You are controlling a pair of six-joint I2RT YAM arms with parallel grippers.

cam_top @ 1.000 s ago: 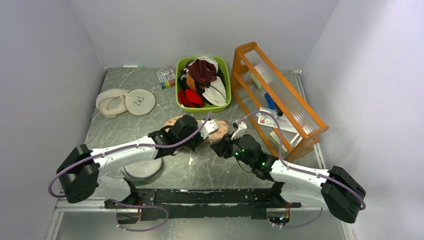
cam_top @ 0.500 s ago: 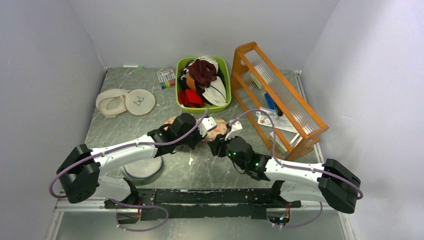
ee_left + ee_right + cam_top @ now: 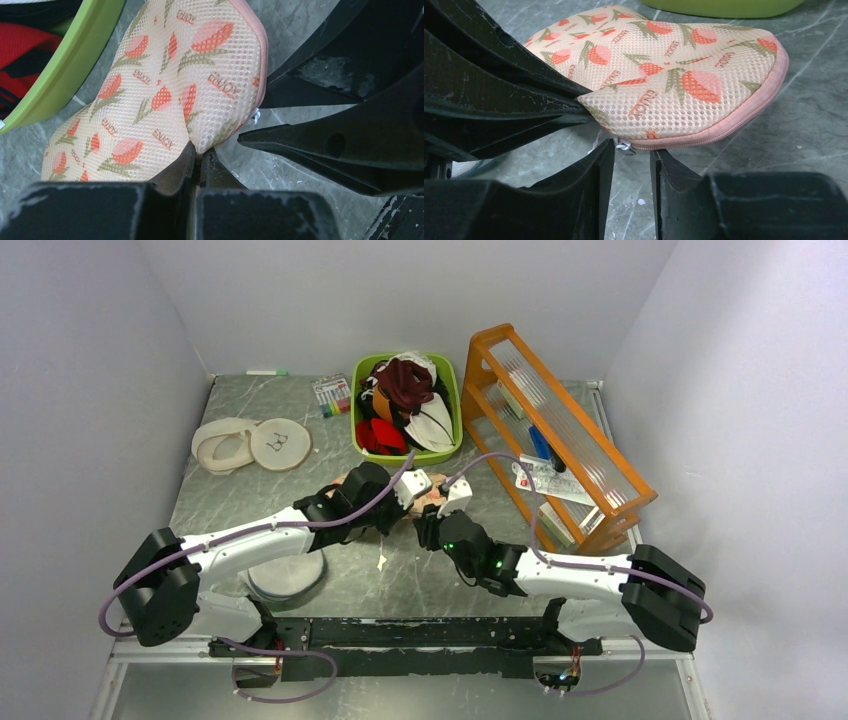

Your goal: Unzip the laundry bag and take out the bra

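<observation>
Bean-shaped peach floral mesh laundry bag (image 3: 674,75), lying crosswise before the slightly parted right claw (image 3: 631,152), is pinched by the left claw (image 3: 198,151).

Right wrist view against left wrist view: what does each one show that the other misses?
Only the right wrist view shows the closed zip line on the cream-peach floral mesh laundry bag, with its small metal pull just ahead of the slightly parted right end effector. Only the left wrist view shows red fabric in the lime-green plastic bin. Both show the bag's print, the bin's rim, the grey marbled table and the other arm's end effector.
</observation>
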